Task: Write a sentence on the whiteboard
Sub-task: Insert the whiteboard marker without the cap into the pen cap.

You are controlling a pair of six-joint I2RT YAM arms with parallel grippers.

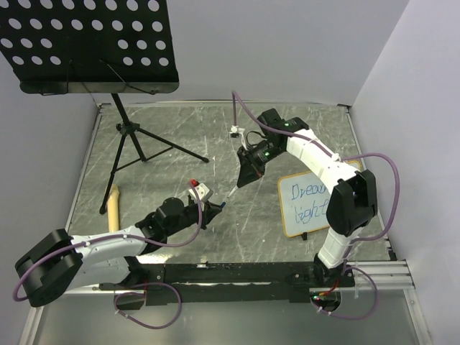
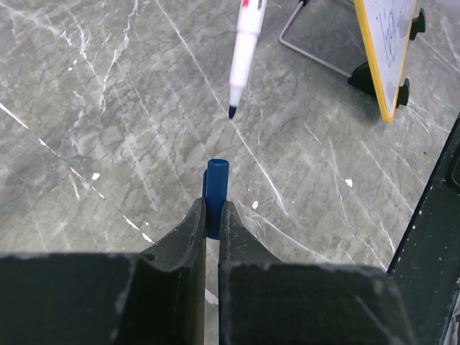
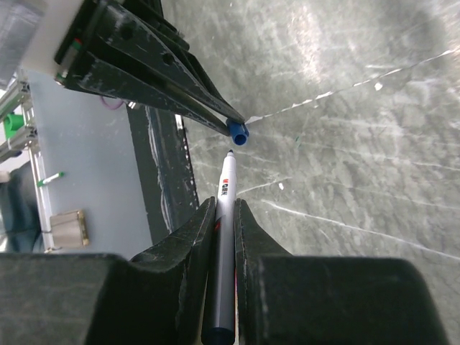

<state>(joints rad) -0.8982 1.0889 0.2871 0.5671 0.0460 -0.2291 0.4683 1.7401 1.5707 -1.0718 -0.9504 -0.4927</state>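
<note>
Closest in, left gripper (image 2: 213, 208): jaws squeezed together on a blue cap (image 2: 216, 180), open end pointing outward, held above the table (image 1: 180, 136). Just beyond, separated from the cap by a small gap, the bare tip of the marker (image 2: 244, 50), aimed roughly at the cap but a little off its mouth. Farther on, right gripper (image 3: 225, 208): fingers closed around the marker's barrel, tip forward, nothing else in hand. To the right of both, propped up on a wire foot, the board (image 1: 305, 224), with the sentence (image 1: 307, 191) in blue over two lines: "Dream…" above, "light…" below, endings hidden behind the right arm, so no telling whether complete. At the far left, a black perforated stand (image 1: 86, 43), not involved. Judging by all this: writing apparently finished or nearly so, marker well clear of the board, recapping in hand. Left to do: line tip up with cap, push home, and, if any words missing, write those first.
</note>
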